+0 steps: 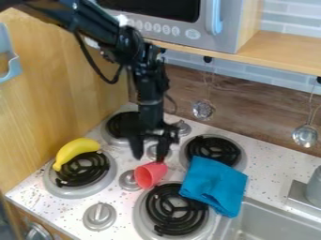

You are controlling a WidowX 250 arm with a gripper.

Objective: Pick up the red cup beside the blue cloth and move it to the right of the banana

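Starting nearest the camera, at about six o'clock of the view, with a black coil burner (177, 209) set in the speckled white bench (50, 201); beside it, towards seven, a round knob (99, 216); towards five, the corner of a metal sink (266, 225), and a blue cloth (214, 183) lying folded from the far side of that burner down to the sink's edge.

Just beyond the burner, a red cup (149, 175), tipped on its side between the two front burners; long axis slanting from about eight to two o'clock, wide mouth seemingly towards eight, narrower base towards two; lying at six o'clock from the end effector (149, 159), very close beneath it; end effector hanging tips down, wide apart and holding nothing, with one of its fingers (162, 149) right by the base end; cannot tell whether actually touching.

At eight o'clock of the view, a yellow banana (76, 150) resting along the far edge of another coil burner (83, 169); further back, two rear burners, at four (213, 149) and nine (119, 125).

Farthest off, hanging against the wall, a metal strainer (202, 110) between two and three and a ladle (305, 135) at three; above, around twelve to one, a microwave (177, 30).
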